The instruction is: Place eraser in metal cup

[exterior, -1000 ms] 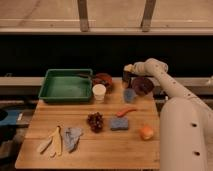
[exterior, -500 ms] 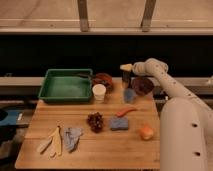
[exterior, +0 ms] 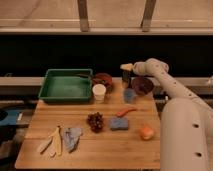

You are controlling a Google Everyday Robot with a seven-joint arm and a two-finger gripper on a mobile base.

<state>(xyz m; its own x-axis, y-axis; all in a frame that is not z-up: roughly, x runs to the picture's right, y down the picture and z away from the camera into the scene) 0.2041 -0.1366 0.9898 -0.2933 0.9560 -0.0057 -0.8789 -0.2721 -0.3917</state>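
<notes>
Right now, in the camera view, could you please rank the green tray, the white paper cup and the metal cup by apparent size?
1. Green tray, largest.
2. White paper cup.
3. Metal cup, slightly narrower, though it sits farther back and the gripper above hides its top.

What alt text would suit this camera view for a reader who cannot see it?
A white robot arm reaches over a wooden table, its gripper just above the metal cup at the far edge, near a green tray, white paper cup and light-blue cup.
</notes>
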